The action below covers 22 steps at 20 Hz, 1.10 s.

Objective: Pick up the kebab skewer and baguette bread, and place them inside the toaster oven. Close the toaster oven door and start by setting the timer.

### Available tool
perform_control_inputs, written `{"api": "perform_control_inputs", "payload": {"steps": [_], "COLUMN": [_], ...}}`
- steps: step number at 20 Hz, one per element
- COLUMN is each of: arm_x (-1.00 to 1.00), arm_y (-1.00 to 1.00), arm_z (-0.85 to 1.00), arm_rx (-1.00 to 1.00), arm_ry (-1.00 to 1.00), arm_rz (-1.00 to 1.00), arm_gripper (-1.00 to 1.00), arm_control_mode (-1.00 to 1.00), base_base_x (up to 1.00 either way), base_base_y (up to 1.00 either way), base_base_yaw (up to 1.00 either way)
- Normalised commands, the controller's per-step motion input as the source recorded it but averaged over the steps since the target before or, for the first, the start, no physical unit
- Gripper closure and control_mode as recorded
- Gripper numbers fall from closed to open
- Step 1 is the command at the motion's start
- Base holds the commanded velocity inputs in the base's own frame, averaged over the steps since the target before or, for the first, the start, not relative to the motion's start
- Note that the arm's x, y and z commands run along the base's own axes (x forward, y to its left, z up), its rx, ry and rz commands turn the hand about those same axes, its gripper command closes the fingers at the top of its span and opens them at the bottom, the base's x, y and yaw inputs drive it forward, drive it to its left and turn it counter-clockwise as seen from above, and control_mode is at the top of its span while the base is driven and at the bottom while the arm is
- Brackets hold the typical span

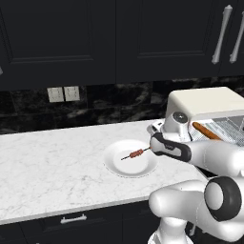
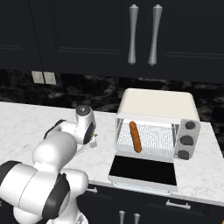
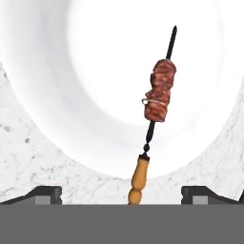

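Now the gripper (image 3: 121, 193) hangs over the kebab skewer (image 3: 157, 95) on the white plate (image 3: 71, 95), fingers spread wide. Baguette bread (image 2: 135, 136) lies inside the toaster oven (image 2: 157, 105)

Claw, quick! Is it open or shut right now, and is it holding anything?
Claw: open and empty, its tips apart on either side of the kebab skewer's wooden handle, over the white plate.

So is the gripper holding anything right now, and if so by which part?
Nothing is held. The gripper is open above the kebab skewer, which lies on the white plate, its wooden handle between the fingertips.
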Motion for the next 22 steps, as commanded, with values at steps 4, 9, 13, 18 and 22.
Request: {"api": "perform_control_inputs", "payload": {"steps": [4,9,13,18,22], "arm_x": [0.07,0.10,0.15,0.09,0.08], "arm_y": [0.00,0.00,0.00,0.00,0.00], "arm_z": [-0.12,-0.12,-0.11,-0.09,-0.07], "arm_rx": [-0.01,0.00,0.00,-0.01,-0.02], "arm_ry": [0.00,0.00,0.00,0.00,0.00], "arm_rz": [0.02,0.03,0.04,0.03,0.02], "arm_gripper": [-1.00,-1.00,-1.00,-1.00,-1.00], "arm_control_mode": [-1.00,-1.00,-1.00,-1.00,-1.00], "base_base_x": [0.00,0.00,0.00,0.00,0.00], "base_base_y": [0.00,0.00,0.00,0.00,0.00], "base_base_yaw": [0.00,0.00,0.00,0.00,0.00]}}
